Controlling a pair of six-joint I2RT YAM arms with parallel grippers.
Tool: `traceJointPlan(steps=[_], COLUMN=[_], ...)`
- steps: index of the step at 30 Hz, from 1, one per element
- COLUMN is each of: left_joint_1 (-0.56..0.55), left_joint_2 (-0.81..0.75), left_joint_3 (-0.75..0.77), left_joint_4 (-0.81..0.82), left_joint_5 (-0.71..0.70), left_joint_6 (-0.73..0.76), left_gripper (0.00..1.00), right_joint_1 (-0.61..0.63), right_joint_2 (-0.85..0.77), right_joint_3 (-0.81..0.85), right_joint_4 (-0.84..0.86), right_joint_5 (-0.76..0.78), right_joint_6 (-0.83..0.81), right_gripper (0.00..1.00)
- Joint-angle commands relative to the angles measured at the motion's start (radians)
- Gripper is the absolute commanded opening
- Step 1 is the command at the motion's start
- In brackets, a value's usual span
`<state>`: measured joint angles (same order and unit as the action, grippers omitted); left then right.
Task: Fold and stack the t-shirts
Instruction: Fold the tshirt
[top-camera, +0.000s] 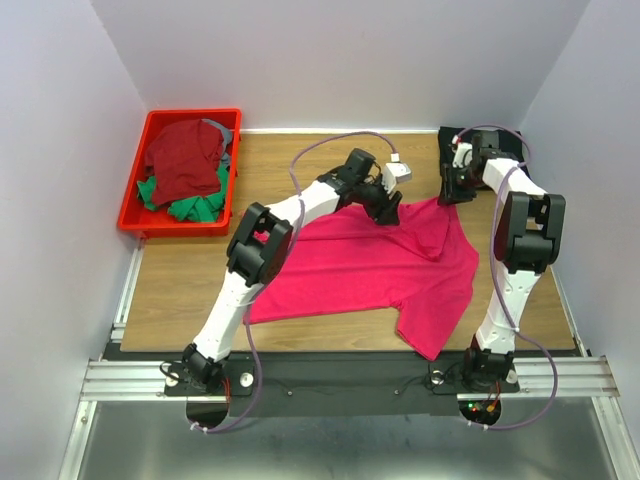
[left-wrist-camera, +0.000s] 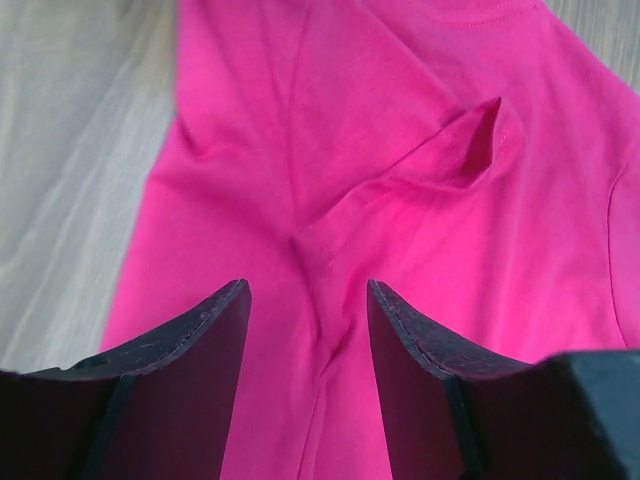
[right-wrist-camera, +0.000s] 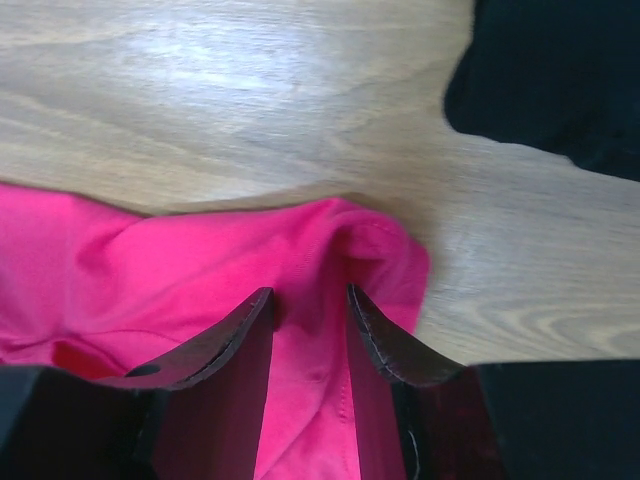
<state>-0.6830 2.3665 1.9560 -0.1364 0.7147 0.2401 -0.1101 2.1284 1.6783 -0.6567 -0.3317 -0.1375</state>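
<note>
Our left jaws stand partly open over the pink shirt (left-wrist-camera: 420, 200), a ridge of cloth running between them; our right jaws, narrower, straddle its bunched far corner, and we cannot tell if they grip. The shirt spreads from both jaws back toward our bases on the surface (top-camera: 190, 290).

- Your work surface is a light wooden table (top-camera: 180, 290).
- Plain pale walls (top-camera: 340, 60) close you in behind and on both sides.
- Silver metal rails (top-camera: 130, 378) line your near edge, above a grey floor (top-camera: 330, 450).
- Your light is even.
</note>
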Motion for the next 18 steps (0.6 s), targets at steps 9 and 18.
traceJointPlan(steps=[9,18], left_joint_1=[-0.049,-0.072], left_joint_2=[0.102,0.047], left_joint_3=[0.126,0.071], left_joint_4=[0.075,0.103], left_joint_5=[0.023,0.072], left_joint_6=[-0.079,-0.045], left_gripper=[0.59,0.0], right_joint_1=[-0.016,-0.02], right_joint_2=[-0.008,0.011], right_joint_3=[0.027,0.034], right_joint_4=[0.037,0.037], right_joint_5=[0.069,0.094], right_joint_6=[0.021,0.021], right_gripper=[0.4,0.39])
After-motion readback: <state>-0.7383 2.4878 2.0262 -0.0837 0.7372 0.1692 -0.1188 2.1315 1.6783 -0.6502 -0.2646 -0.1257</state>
